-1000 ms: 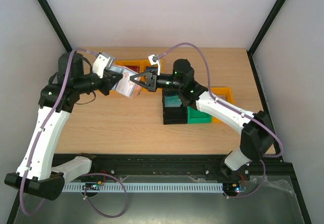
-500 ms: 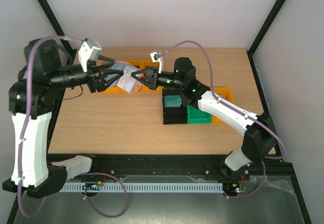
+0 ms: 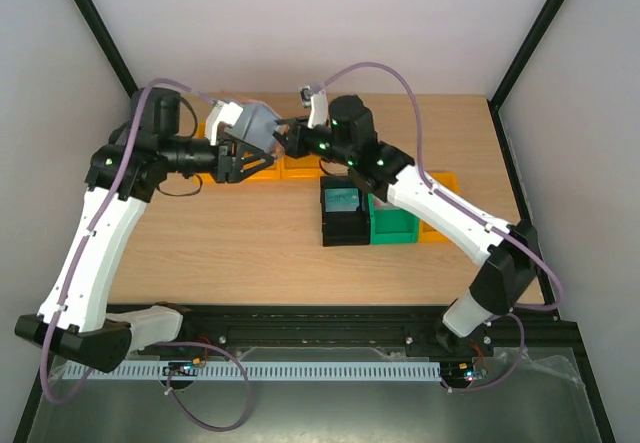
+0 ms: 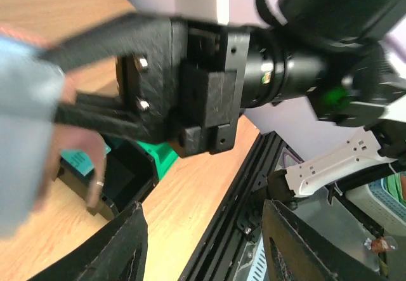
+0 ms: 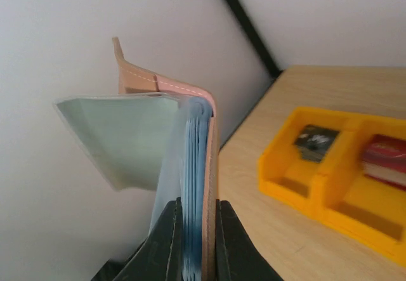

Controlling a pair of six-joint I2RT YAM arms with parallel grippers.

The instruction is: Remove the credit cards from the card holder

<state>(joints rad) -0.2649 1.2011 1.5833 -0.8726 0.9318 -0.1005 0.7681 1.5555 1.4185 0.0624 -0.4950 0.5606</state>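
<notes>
My right gripper point(image 5: 196, 227) is shut on the lower edge of the card holder point(image 5: 198, 141) and holds it upright in the air. The holder has pale blue leaves, a pinkish-brown cover and a clear flap spread to the left. From above, the card holder point(image 3: 257, 123) hangs over the back of the table between both grippers. My left gripper point(image 4: 203, 230) is open with nothing between its fingers point(image 4: 124, 243), just left of the holder point(image 4: 25, 135). A teal credit card point(image 3: 343, 199) lies in the black bin point(image 3: 345, 231).
A yellow bin point(image 5: 330, 186) with a dark item and a red item stands at the back of the table. A green bin point(image 3: 395, 225) and another yellow bin point(image 3: 442, 188) sit right of the black one. The table's black front rail point(image 4: 241, 192) runs along the table's front edge.
My left gripper has opened and released the holder. The left arm swung out to the left, then came back beside it. My right gripper carried the holder toward the back.
</notes>
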